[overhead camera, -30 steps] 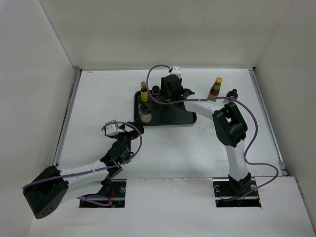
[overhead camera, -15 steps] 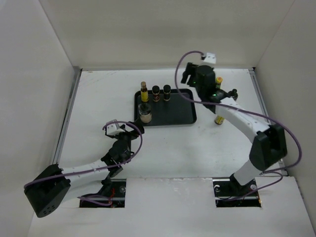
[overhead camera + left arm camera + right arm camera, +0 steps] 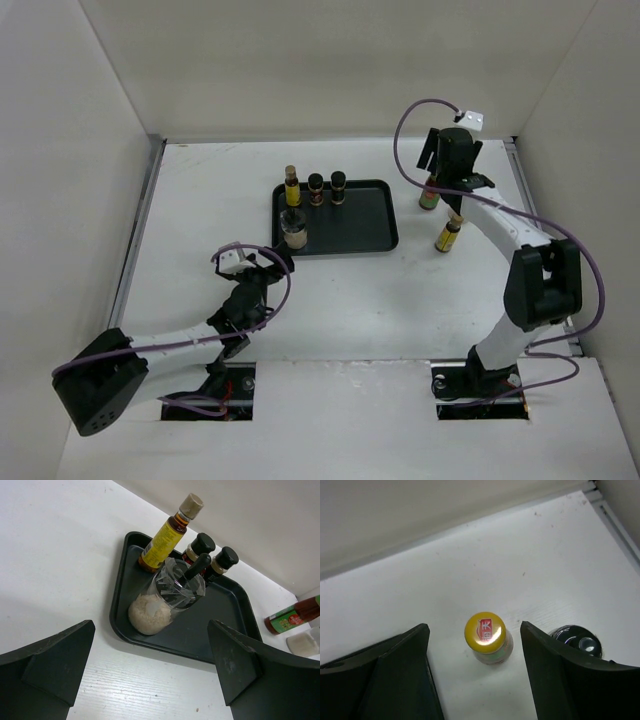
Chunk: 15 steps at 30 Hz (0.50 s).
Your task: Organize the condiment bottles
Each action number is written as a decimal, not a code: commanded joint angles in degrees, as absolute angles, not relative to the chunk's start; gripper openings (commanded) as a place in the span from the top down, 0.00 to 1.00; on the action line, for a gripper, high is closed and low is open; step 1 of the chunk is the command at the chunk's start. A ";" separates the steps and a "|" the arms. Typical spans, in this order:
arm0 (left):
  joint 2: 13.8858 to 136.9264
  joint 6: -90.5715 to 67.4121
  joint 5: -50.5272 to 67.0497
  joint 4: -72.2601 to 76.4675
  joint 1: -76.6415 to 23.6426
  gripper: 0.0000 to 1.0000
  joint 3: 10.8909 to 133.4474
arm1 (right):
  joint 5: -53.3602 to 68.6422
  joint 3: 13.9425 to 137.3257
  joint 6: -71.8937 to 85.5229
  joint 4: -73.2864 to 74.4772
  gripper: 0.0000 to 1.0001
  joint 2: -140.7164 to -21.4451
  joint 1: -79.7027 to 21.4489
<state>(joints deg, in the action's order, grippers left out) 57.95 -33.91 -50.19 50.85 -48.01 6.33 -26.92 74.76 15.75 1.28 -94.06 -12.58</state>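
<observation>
A black tray (image 3: pixel 360 228) holds a slim yellow-labelled bottle (image 3: pixel 291 187), two short dark jars (image 3: pixel 316 189) (image 3: pixel 338 187) and a clear jar with cream-coloured contents and a black handle sticking out. All of them also show in the left wrist view, with the clear jar (image 3: pixel 162 605) nearest. My left gripper (image 3: pixel 274 262) is open and empty just in front of the tray's near left corner. My right gripper (image 3: pixel 446 174) is open, directly above the red-green bottle (image 3: pixel 429 196), whose yellow cap (image 3: pixel 485 629) sits between the fingers without touching them. A second slim yellow-labelled bottle (image 3: pixel 447 236) stands to the right of the tray.
A black-capped bottle (image 3: pixel 577 638) stands right of the red-green one, beside my right finger. The back wall and the table's right rail (image 3: pixel 535 215) are close to the right arm. The tray's right half holds nothing.
My right arm has swung from over the tray to the back right and now hovers over the red-green bottle. The left arm has barely moved.
</observation>
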 commanded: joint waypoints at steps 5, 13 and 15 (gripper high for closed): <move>58.27 -34.80 -49.04 54.05 -47.68 0.00 7.56 | -25.31 77.25 14.50 1.32 0.30 -97.73 -11.12; 59.15 -34.98 -48.69 54.05 -47.33 0.00 7.82 | -28.20 77.26 12.49 -1.92 0.62 -97.66 -10.94; 59.59 -34.98 -48.43 54.05 -47.41 0.00 7.91 | -29.87 77.08 10.99 -3.86 0.65 -95.90 -11.11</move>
